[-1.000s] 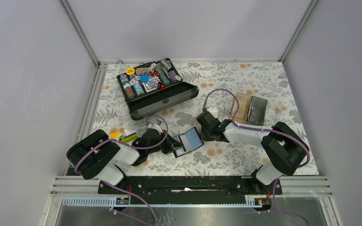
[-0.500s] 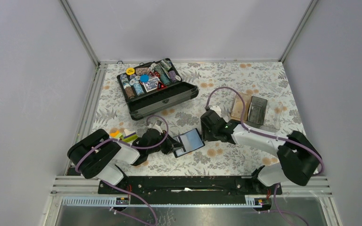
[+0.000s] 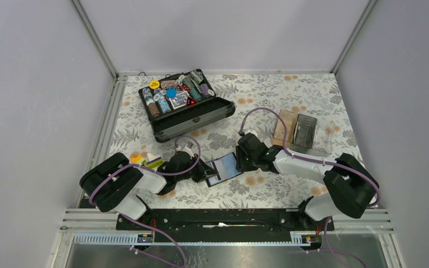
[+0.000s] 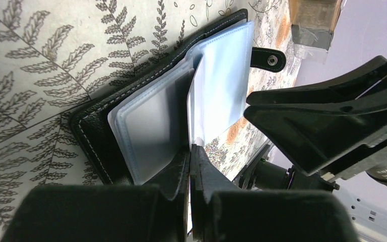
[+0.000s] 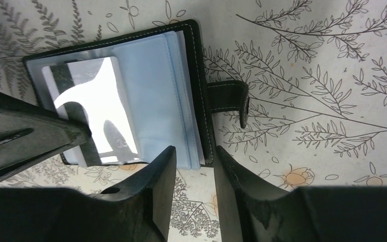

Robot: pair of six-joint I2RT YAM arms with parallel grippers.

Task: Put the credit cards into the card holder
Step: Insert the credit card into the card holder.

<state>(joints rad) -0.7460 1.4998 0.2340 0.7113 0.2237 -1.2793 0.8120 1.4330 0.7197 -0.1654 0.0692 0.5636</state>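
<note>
The black card holder [image 3: 223,168] lies open on the floral table, blue-grey pockets up; it also shows in the left wrist view [image 4: 146,121] and the right wrist view [image 5: 176,96]. My left gripper [image 3: 205,172] is shut on a white credit card with a dark stripe [image 5: 101,116] and holds it over the holder's left pockets; the card shows edge-on at the jaws [image 4: 190,151]. My right gripper [image 3: 244,160] is open, and its jaws [image 5: 194,166] straddle the holder's near right corner beside the snap strap [image 5: 229,96]. More coloured cards [image 3: 146,161] lie by the left arm.
An open black chip case [image 3: 187,111] full of poker chips stands at the back left. A clear tray [image 3: 318,142] with tan and dark items sits at the right. The right arm's cable loops above the holder.
My right gripper has opened a little at the holder's right edge. The left gripper has stayed shut at the holder, which has hardly moved.
</note>
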